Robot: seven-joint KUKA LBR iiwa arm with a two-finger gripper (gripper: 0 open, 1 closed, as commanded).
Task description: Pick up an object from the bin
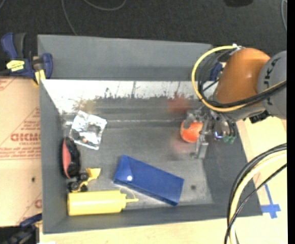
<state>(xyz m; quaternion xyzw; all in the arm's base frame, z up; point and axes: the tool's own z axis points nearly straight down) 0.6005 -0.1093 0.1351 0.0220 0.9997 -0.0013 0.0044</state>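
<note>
My gripper [197,133] is at the right side of the bin, under the orange wrist cover. An orange-red ball [189,132] sits between its grey fingers [201,147], one finger showing above the ball and one below. The gripper is shut on the ball. A faint shadow lies on the bin floor just left of and below the ball, so the ball looks lifted off the floor. The nearest loose thing is a flat blue box [147,179], lying at an angle on the floor down and to the left of the gripper.
A yellow squeeze bottle [99,202] lies along the front wall at the left. A pink and black thing [69,159] and a small yellow and black piece [85,180] lie by the left wall. A crumpled silver packet [88,129] sits behind them.
</note>
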